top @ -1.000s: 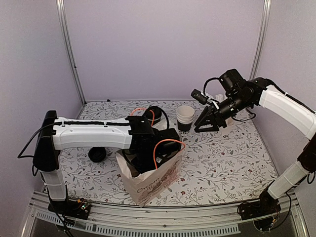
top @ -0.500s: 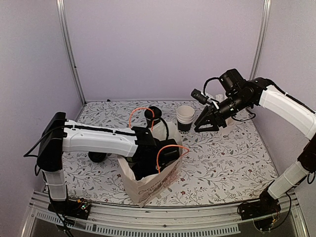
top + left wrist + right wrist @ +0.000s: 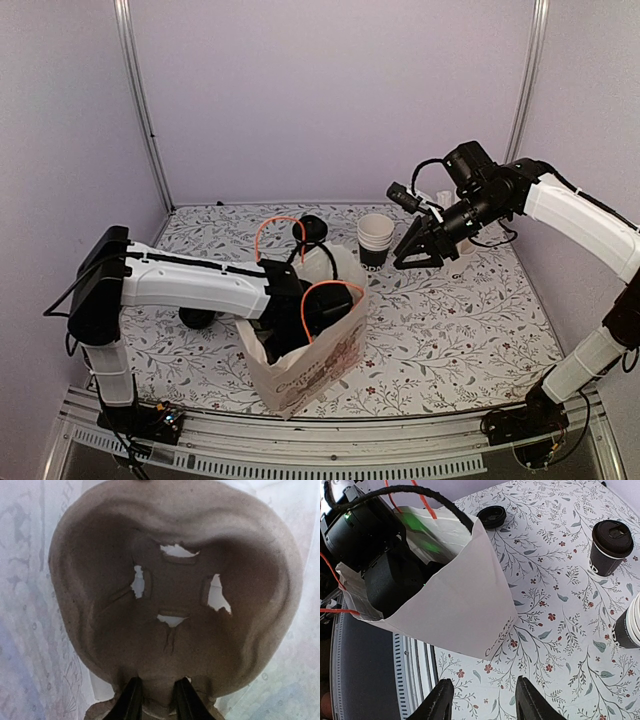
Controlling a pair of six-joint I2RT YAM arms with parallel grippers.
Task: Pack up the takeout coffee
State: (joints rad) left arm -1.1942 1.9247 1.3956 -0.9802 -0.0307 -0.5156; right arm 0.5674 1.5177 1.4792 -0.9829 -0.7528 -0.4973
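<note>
The takeout coffee, a small cup with a black lid, stands on the table just behind the white paper bag; the right wrist view shows this cup upright and untouched. My left arm reaches down into the bag. Inside it, my left gripper is opening at the near rim of a brown pulp cup carrier that fills the bag. My right gripper hovers open above the table right of the bag, and in its own wrist view that gripper has nothing between its fingers.
A stack of nested lidless cups stands right of the coffee, close to my right gripper. A loose black lid lies left of the bag. Orange cable loops arch over the bag's mouth. The table's metal front rail runs just below the bag.
My left arm has sunk deeper into the bag with the carrier, uncovering more of the coffee behind it. The right arm has stayed still.
</note>
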